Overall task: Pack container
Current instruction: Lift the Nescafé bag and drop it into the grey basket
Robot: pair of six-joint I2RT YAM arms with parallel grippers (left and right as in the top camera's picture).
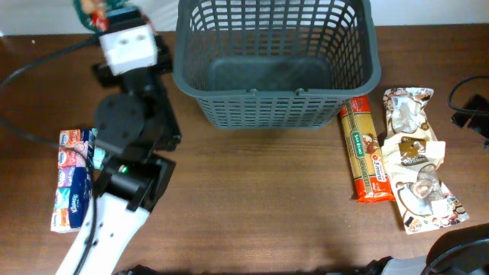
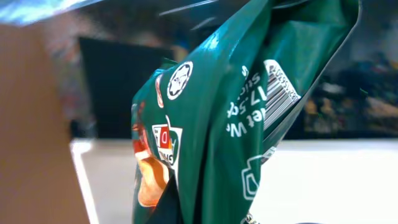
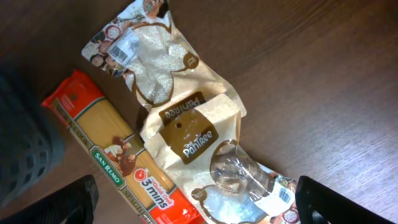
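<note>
container (image 1: 267, 107): far centre | spaghetti (image 1: 365, 153): right of it | tissues (image 1: 72, 179): left edge

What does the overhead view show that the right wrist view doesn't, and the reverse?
Only overhead: the left arm, the tissue pack beside it, and the whole basket, empty inside. Only right wrist: readable print on the packets. Both: the right gripper, the spaghetti packet and the pale bags lying beside it, plus the basket's near corner.
</note>
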